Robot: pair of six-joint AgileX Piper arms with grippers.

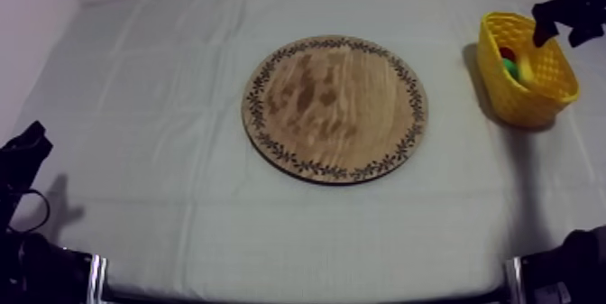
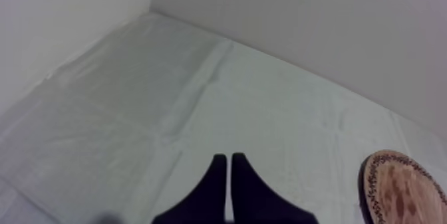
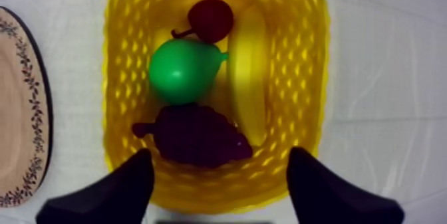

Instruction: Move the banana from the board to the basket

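extras above a grey-white cloth-covered tabletop [image 1: 162, 100]
a green toy pear [image 3: 179, 74] lies between a small red fruit [image 3: 211, 19] and a dark purple bunch of grapes [image 3: 196, 137].

One round wooden board [image 1: 335, 109] and one yellow basket [image 1: 532, 102] — inside the basket, one banana [image 3: 248, 74], one pear [image 3: 179, 72], one bunch of grapes [image 3: 196, 135], one small red fruit [image 3: 211, 19].

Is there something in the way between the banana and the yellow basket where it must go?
Nothing visible. The banana lies already inside the yellow basket, beside the pear, the small red fruit and the grapes. The right gripper hangs open above the basket, holding nothing.
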